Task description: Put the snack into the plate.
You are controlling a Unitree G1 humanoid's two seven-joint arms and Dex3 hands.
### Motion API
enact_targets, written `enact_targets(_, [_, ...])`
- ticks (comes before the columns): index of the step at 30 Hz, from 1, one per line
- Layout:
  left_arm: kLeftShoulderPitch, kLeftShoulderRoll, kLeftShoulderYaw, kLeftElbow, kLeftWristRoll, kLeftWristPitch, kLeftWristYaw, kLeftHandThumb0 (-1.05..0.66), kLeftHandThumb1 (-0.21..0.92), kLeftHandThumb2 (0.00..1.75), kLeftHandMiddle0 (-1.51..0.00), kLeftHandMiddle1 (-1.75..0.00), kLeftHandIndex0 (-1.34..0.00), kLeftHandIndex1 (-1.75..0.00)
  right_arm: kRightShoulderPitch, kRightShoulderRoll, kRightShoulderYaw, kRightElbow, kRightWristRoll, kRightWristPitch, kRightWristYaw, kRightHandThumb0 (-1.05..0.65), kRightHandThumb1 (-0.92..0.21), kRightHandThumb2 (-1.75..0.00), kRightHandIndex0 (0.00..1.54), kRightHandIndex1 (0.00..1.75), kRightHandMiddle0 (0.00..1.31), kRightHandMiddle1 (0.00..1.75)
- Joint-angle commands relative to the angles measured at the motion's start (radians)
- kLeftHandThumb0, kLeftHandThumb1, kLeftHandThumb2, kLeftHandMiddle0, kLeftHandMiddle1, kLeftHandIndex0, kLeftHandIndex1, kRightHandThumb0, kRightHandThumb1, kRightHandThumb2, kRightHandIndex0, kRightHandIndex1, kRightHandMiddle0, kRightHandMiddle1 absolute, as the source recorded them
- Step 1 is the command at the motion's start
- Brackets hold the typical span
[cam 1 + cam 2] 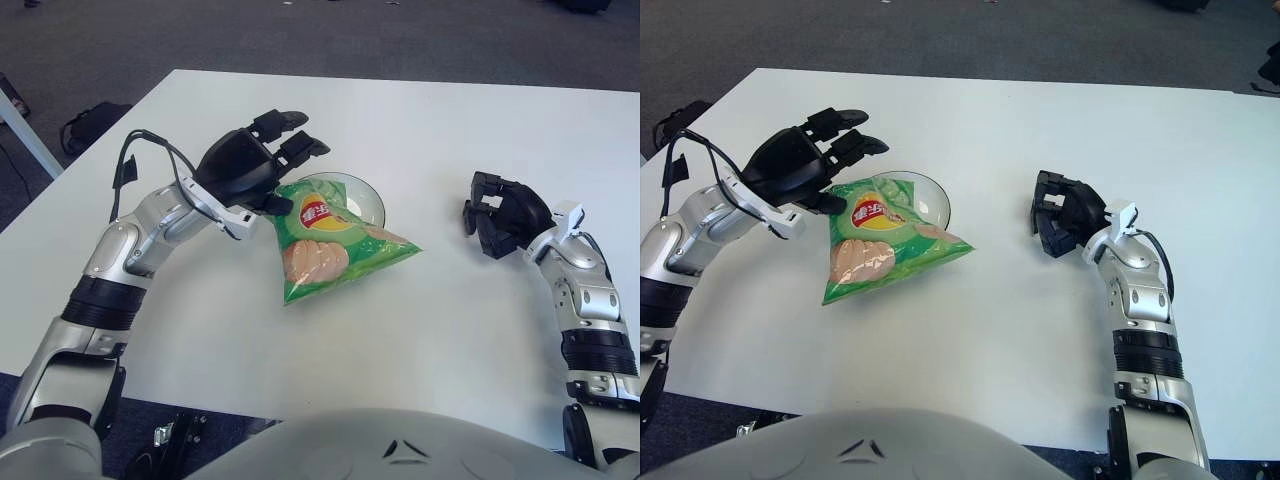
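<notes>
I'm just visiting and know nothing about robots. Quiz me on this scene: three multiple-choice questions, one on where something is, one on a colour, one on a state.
1. Where is the snack bag?
A. Lying partly over the plate, partly on the table
B. On the floor
C. Beside the right hand

2. What is the bag's main colour?
A. Blue
B. Green
C. Red

3. How are the fingers of the left hand?
A. Closed round the plate
B. Curled into a fist
C. Spread, beside the bag's upper left corner

Answers: 1 A, its upper part covers the plate's near rim. 2 B, green with a red logo. 3 C, the fingers are extended above the bag and hold nothing.
</notes>
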Motion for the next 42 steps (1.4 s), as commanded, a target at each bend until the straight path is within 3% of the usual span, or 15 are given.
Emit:
enact_targets(1, [-0.009,0.001,-0.009,0.012,0.01,0.008,0.016,-0.57,0.92,1.2,-0.26,-0.38,0.0,-1.05,0.02,-0.011,0.007,0.016,-0.016,0.027,0.003,-0.01,0.07,-1.75,0.87,1.72,0.72,1.75])
enact_targets(8, [-0.014,0.002,-0.02,0.032,0.016,0.006,0.03,-0.57,0.92,1.17,-0.29,-0.47,0.0,-1.14,0.02,-0.011,0.01,0.013,-0.017,0.031,0.004,-0.01,0.07,-1.75,0.87,1.72,0.72,1.75])
enact_targets(21, [-0.024,0.0,-0.029,0.068,0.008,0.015,0.035,-0.56,0.92,1.08,-0.3,-0.56,-0.01,-1.17,0.016,-0.014,0.011,0.023,-0.015,0.029,0.019,-0.01,0.07,-1.75,0.86,1.74,0.71,1.75])
enact_targets(29, [-0.023,-0.02,-0.012,0.114,0.006,0.03,0.11,-0.52,0.92,1.0,-0.36,-0.7,-0.08,-1.17,0.016,-0.015,0.009,0.028,-0.016,0.026,0.021,-0.01,0.06,-1.75,0.86,1.74,0.71,1.75])
enact_targets(42, [-0.004,-0.041,0.018,0.142,0.08,0.192,0.296,-0.52,0.91,0.87,-0.39,-0.82,-0.15,-1.17,0.015,-0.015,0.008,0.04,-0.009,0.027,0.029,-0.01,0.07,-1.75,0.86,1.73,0.71,1.75])
